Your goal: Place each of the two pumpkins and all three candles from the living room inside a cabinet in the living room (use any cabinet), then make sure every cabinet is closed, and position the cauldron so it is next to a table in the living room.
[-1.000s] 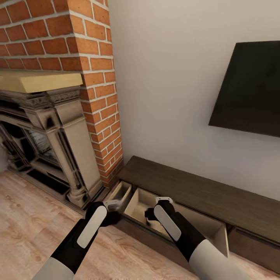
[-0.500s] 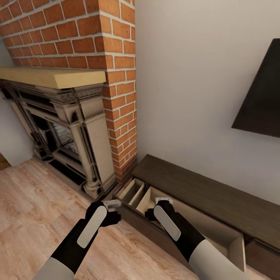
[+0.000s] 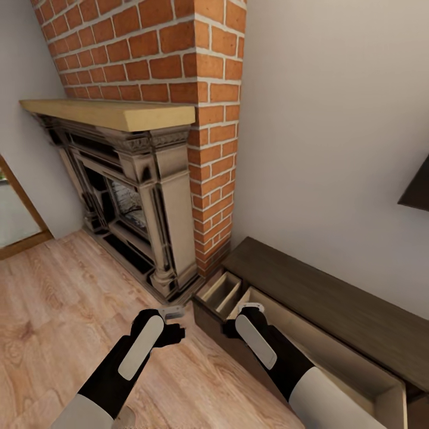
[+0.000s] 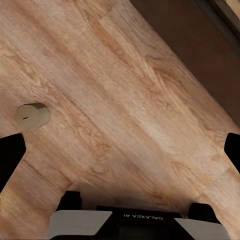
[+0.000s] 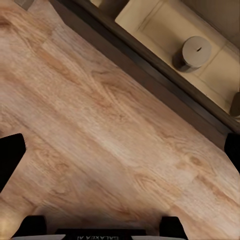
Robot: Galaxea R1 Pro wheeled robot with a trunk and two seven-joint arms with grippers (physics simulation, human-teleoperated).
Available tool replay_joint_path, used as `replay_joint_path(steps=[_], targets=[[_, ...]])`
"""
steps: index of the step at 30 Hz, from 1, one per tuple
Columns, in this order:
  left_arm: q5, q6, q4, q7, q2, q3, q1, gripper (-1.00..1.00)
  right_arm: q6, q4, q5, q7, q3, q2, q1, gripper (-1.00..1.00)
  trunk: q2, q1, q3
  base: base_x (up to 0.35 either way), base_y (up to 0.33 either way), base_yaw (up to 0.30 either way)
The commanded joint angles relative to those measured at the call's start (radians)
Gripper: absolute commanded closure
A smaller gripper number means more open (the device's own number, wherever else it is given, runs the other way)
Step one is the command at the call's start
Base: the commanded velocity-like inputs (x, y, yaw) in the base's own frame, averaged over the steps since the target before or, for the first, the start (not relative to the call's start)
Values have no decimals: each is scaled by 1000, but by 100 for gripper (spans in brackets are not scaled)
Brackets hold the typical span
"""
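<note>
Drawers open at cabinet; both hands empty

Cabinet [image 3: 333,292], a long low dark-brown unit, runs along the white wall just right of the brick fireplace [image 3: 149,196]. Two of its drawers stand pulled out, showing pale tan interiors. In the right wrist view, one pale cylindrical candle [image 5: 198,51] stands upright inside an open drawer compartment. In the left wrist view, a second pale candle [image 4: 32,116] lies on the light wood plank floor [image 3: 53,310], apart from the cabinet front.

Left hand [image 3: 173,312] hangs over bare floor beside the cabinet's end; its fingers are spread wide with nothing between them. Right hand [image 3: 251,308] hangs at the front edge of the open drawer, fingers likewise parted and holding nothing. A corner of the black wall-mounted TV [image 3: 417,192] shows at the right.
</note>
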State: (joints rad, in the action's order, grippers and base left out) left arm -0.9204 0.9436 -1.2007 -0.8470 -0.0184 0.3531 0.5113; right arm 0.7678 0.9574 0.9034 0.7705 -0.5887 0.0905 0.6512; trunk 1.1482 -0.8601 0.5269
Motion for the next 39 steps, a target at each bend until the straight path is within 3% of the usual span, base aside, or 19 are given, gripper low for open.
replay_joint_path(steps=[1,39], targets=[[-9,1,-1,-10,0,1,1,-100,1,1,9,10,-2,-1,1,-100,1,0,2,0,0,267],[-17,1,0,-11,1,1,1,-100,-1,0,6,10,-3,2,1,-100,1,0,24,-3,0,267]])
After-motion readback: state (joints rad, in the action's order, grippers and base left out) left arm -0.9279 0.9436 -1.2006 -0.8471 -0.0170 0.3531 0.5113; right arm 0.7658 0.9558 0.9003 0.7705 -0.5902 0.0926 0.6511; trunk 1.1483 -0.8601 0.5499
